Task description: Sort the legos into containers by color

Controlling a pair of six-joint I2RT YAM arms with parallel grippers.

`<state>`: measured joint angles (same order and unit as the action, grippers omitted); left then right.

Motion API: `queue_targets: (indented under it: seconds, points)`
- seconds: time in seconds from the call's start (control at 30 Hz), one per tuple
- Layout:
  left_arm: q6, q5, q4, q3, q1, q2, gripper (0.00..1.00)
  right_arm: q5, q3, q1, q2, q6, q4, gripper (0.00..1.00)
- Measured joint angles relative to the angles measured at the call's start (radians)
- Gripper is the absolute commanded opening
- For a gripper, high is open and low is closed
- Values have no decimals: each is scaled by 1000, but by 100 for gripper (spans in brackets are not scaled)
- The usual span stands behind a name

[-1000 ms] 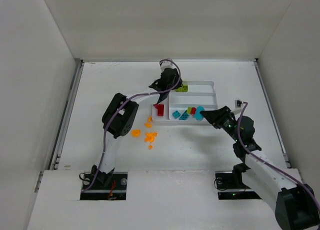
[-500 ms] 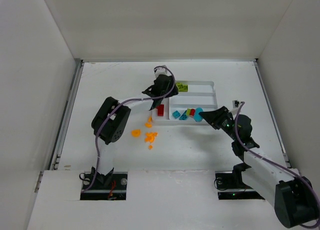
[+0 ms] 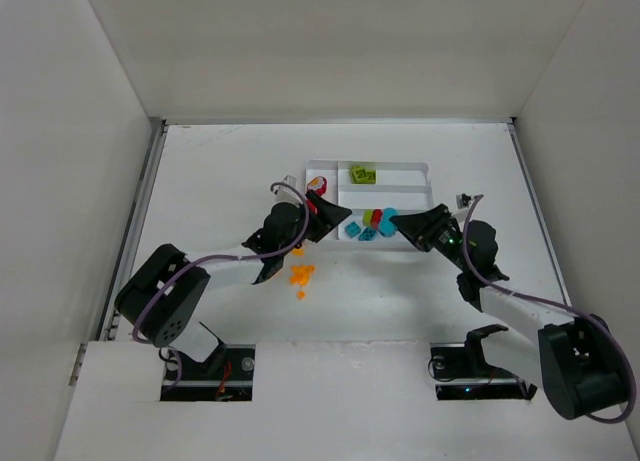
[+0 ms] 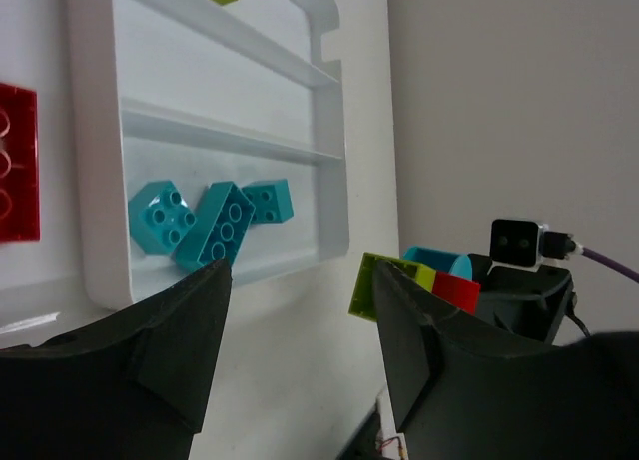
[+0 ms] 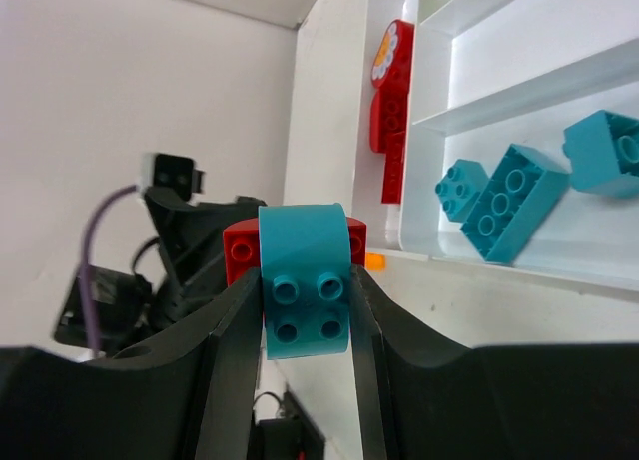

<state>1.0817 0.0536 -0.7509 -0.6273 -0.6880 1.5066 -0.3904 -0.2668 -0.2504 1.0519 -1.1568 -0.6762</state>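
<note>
Lying in the white tray's [image 4: 95,131] nearest long section are three teal bricks [image 4: 220,226]; the farthest holds a lime brick [image 3: 362,173], the tall narrow one at left red bricks [image 5: 391,131] and an orange flower piece [image 5: 382,56]. Orange legos [image 3: 300,274] sit loose on the table [image 3: 220,181] just short of the tray, by the left gripper [image 3: 312,224], its fingers spread wide and empty. The right gripper [image 5: 305,290], held up over the tray's near edge, pinches a stack of teal, red and lime pieces [image 4: 414,278].
</note>
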Motion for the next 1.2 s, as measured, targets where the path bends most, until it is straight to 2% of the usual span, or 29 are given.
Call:
queue_targets:
  seconds: [0.2,0.4,0.63,1.2]
  points:
    - [119,60,-158,79,2,0,59,-18,0,-42,76,-99,-112,31]
    - [200,95,-335,157,14,-1,58,-3,-1,-93,83,-142,-151,32]
    - [267,122,-449,192,22,-1,56,21,-7,-128,84,-161,-163,32]
    - [296,133,-517,194,-12,49,50,36,-8,-131,102,-180,-187,32]
